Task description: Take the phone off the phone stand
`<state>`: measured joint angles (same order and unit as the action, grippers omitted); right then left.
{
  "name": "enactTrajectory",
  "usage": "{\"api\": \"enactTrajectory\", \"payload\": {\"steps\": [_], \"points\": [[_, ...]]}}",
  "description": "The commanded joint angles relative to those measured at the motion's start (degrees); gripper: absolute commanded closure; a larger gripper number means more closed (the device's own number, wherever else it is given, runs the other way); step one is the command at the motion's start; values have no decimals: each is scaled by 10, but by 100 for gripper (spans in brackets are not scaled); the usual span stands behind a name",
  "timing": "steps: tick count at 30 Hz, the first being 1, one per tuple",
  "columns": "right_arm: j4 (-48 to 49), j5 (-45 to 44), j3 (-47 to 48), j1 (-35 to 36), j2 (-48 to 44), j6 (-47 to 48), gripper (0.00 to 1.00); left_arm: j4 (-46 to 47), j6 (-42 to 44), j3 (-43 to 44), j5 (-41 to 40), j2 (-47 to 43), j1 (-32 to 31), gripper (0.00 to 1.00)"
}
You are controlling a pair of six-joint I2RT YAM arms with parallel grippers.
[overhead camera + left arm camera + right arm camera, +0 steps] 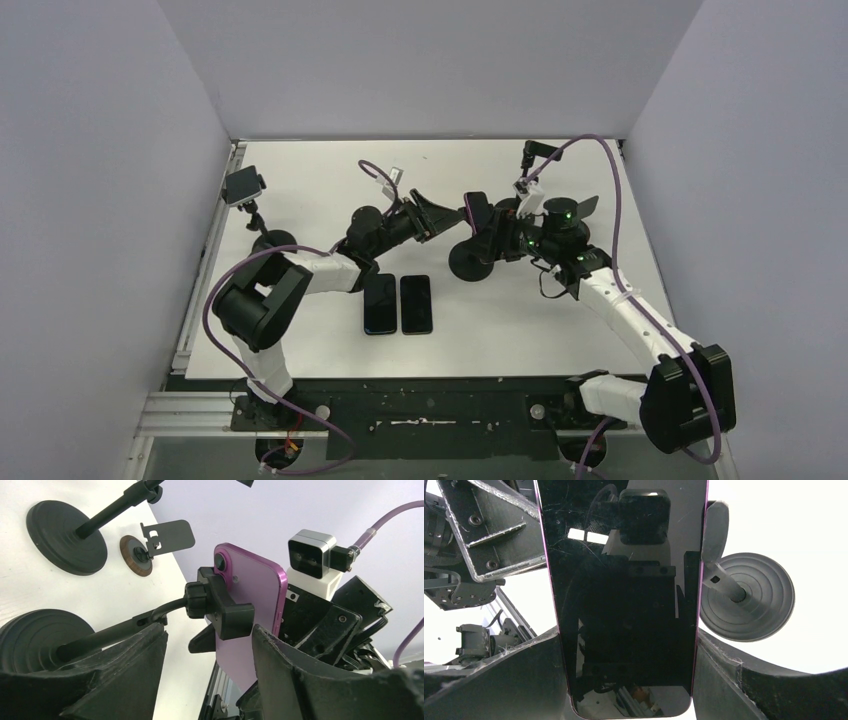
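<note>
Only the left wrist view shows the phone (250,590) purple-backed in the phone stand (225,615) clamp, the left gripper (207,630) with jaws wide. The right gripper (628,635) pinches its edges; the screen is black and scuffed.

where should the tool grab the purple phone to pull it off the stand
Take the purple phone by its two long side edges, on the stretch clear of the stand's clamp, and come in from the screen side, where the right tool straddles it. The clamp and its stem cover the middle of the back, while the screen face is bare and those edges are thin, straight and parallel.
</note>
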<state>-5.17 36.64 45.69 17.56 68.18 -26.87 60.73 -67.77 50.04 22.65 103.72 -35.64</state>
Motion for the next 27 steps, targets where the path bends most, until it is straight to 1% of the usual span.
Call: {"api": "enactTrajectory", "payload": {"steps": [1,4,12,14,16,17,19,20,21,22,24,27], "points": [[-2,5,46,-3,-35,1,100,-5,16,13,-11,-40,-3,37],[-17,8,55,-3,-42,9,100,-14,22,9,-18,-50,-3,31],[-36,28,66,-3,-61,16,100,-40,35,-5,-36,-76,-7,27],[-51,35,80,-1,-70,25,100,-67,47,-11,-48,-98,-5,27],[-88,20,103,9,-76,49,100,-130,70,-12,-69,-144,0,27],[-114,2,119,21,-79,68,100,-175,90,-9,-82,-168,3,26],[-163,-55,152,60,-85,107,100,-273,137,0,-131,-221,6,24],[-186,-89,167,94,-86,125,100,-323,160,6,-155,-248,5,21],[-205,-126,181,112,-87,137,100,-369,185,15,-177,-272,5,10],[-222,-159,194,144,-86,152,100,-414,200,22,-194,-292,5,3],[-244,-224,214,195,-84,165,100,-480,221,29,-218,-332,8,3],[-259,-321,229,261,-80,173,100,-530,245,9,-252,-402,16,3]]}}
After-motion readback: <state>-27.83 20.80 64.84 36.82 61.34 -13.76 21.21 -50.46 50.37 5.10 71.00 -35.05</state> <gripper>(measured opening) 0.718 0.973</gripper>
